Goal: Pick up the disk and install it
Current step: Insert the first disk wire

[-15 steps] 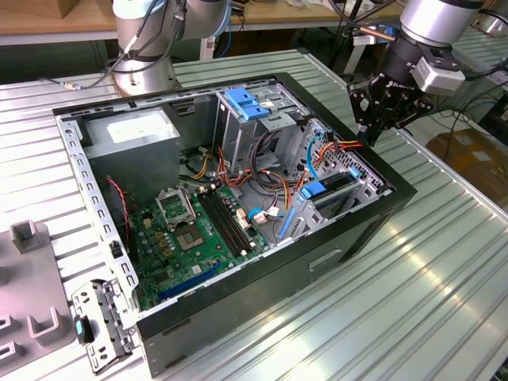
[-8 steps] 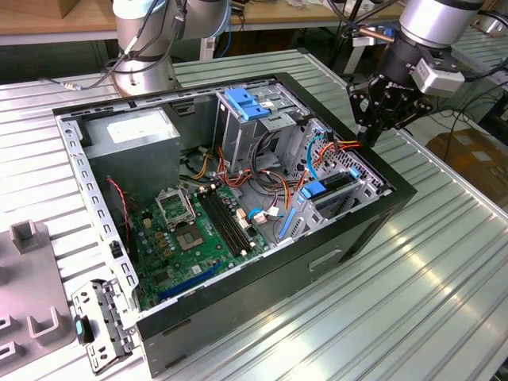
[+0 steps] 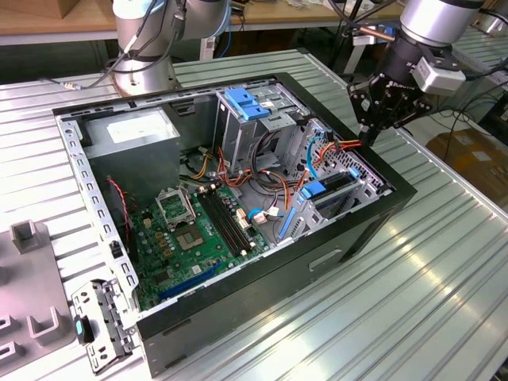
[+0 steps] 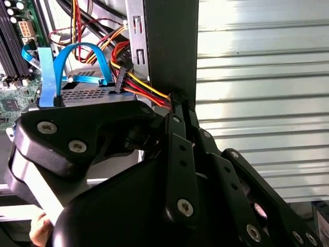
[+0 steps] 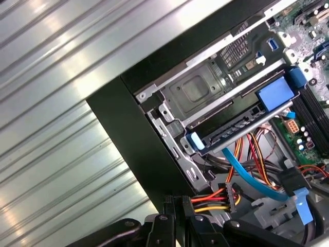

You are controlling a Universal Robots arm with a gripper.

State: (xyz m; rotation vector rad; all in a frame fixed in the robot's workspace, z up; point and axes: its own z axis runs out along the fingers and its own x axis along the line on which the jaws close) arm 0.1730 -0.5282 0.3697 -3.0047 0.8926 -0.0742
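The disk sits inside the drive cage at the open computer case's corner on the exterior view's right. Its bright blue bracket faces the motherboard. In the first wrist view the disk's dark edge lies in the cage between two blue bracket tabs. My gripper hovers just above that corner, shut with power wires between its black fingers. The fingertips are beside a power connector with red, yellow and black wires, close to the case wall.
The black case lies open on a ribbed metal table. Inside are a green motherboard, a grey power-supply box and an upper cage with a blue latch. A grey fixture and loose bracket panel lie left.
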